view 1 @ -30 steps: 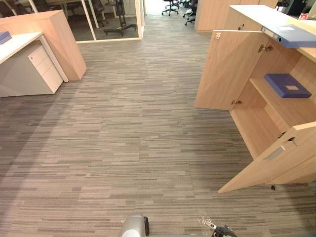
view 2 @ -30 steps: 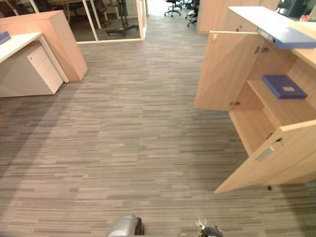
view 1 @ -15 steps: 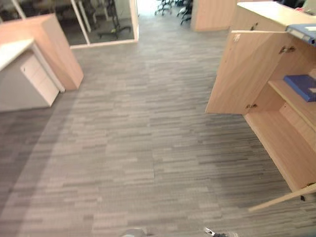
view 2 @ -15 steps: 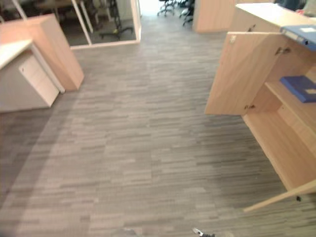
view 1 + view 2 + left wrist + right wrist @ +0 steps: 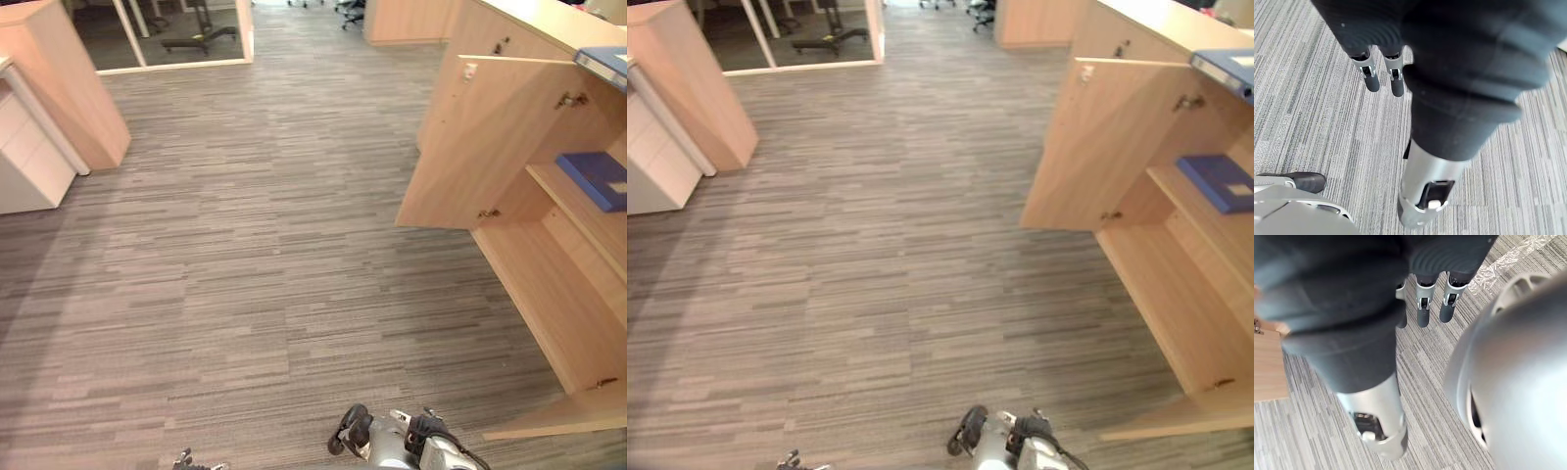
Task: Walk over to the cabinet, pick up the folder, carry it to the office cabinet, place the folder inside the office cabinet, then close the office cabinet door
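The office cabinet (image 5: 549, 284) stands at the right with both doors swung open; its far door (image 5: 480, 147) juts out over the carpet. A dark blue folder (image 5: 596, 178) lies flat on the shelf inside. A second, grey-blue folder (image 5: 607, 67) rests on the cabinet's top, at the right edge of the eye views. My left hand (image 5: 1396, 81) hangs over the carpet with straight fingers and holds nothing. My right hand (image 5: 1422, 313) hangs the same way, empty, fingers straight.
The near cabinet door (image 5: 568, 416) sticks out low at the bottom right. A white drawer unit (image 5: 24, 157) and a wooden partition (image 5: 64, 83) stand at the left. A glass wall (image 5: 176, 29) and office chairs are at the back. Grey striped carpet (image 5: 255, 255) lies between.
The whole picture has shifted: the camera has moved, so the desk slides off to the left and the cabinet sits further right. The folders and doors have not moved.
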